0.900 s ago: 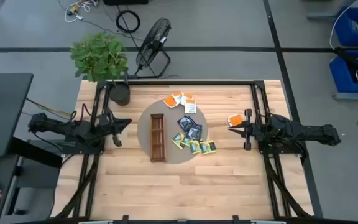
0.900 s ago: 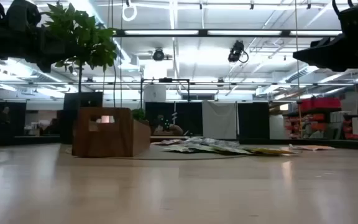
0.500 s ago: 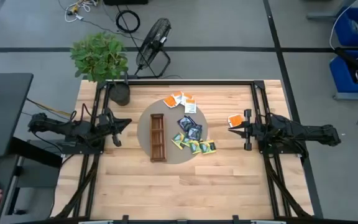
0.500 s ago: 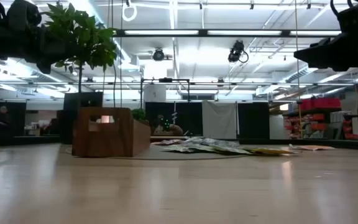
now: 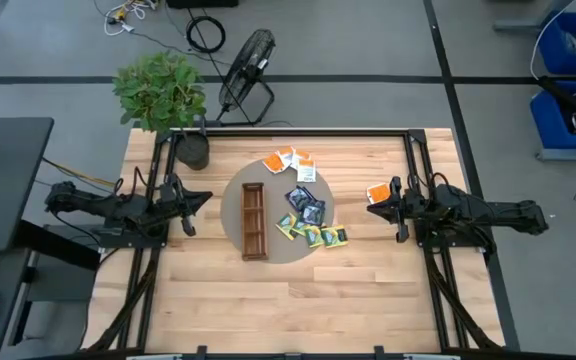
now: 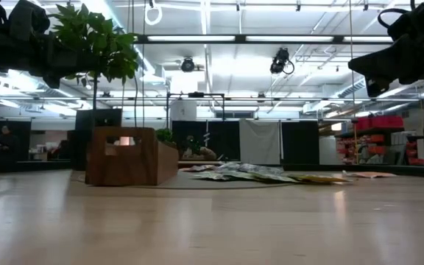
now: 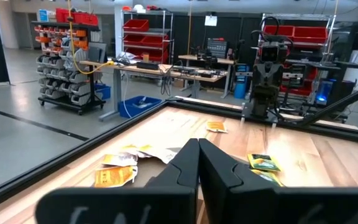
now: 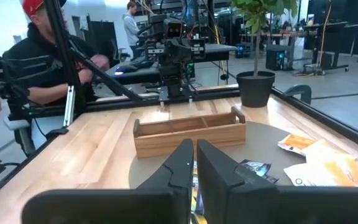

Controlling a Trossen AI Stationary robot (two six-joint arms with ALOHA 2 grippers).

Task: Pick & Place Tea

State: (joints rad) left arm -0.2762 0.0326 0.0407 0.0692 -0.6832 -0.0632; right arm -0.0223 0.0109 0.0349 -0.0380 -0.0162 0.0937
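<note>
Tea sachets lie flat on a round grey mat [image 5: 230,205]: orange-and-white ones [image 5: 290,160] at its far side, dark ones [image 5: 306,203] in the middle, yellow-green ones [image 5: 313,236] nearer. One more orange sachet [image 5: 377,192] lies on the bare wood. A narrow wooden tray [image 5: 254,220] stands on the mat's left part. My left gripper [image 5: 206,196] hovers shut left of the mat. My right gripper [image 5: 371,208] hovers shut right of the mat, just beside the lone orange sachet. Both grippers are above the table, with nothing between their fingers [image 7: 198,144] [image 8: 193,146].
A potted plant [image 5: 190,148] stands at the table's far left corner. Black frame rails [image 5: 413,160] run along the table's sides and far edge. A fan [image 5: 248,60] stands on the floor behind. A person [image 8: 39,59] sits beyond the table's left side.
My right gripper has turned a little in place, still shut. The sachets and the tray lie as before.
</note>
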